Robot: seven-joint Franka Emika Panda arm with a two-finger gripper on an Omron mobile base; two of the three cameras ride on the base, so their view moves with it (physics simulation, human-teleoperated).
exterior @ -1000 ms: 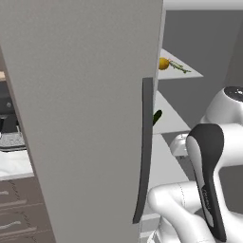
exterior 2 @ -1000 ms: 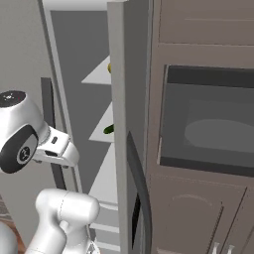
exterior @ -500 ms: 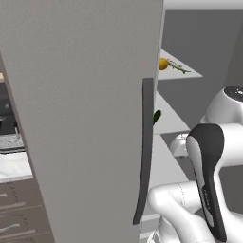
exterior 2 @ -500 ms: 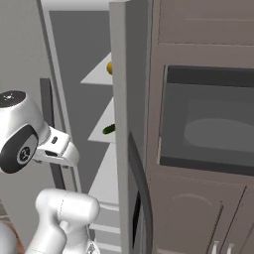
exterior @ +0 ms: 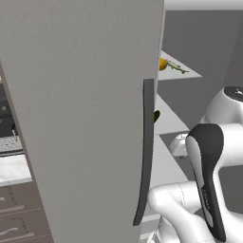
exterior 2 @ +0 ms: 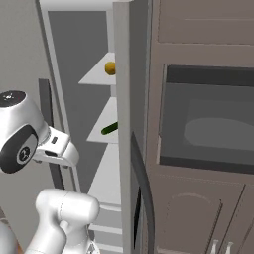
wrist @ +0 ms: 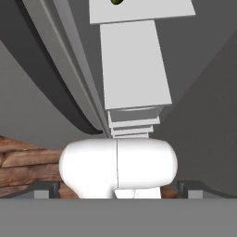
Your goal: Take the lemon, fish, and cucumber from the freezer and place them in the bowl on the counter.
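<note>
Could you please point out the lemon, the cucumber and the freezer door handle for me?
lemon (exterior 2: pixel 110 68): right base view, middle of the round yellow fruit on the upper shelf.
cucumber (exterior 2: pixel 109 129): right base view, middle of the dark green stick on the shelf below.
freezer door handle (exterior: pixel 144 152): left base view, mid-length of the dark vertical bar.

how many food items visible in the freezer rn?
3. The lemon and a fish lie side by side on the upper shelf; the cucumber lies on the shelf below. The open door hides part of the shelves, so more may be there.
</note>
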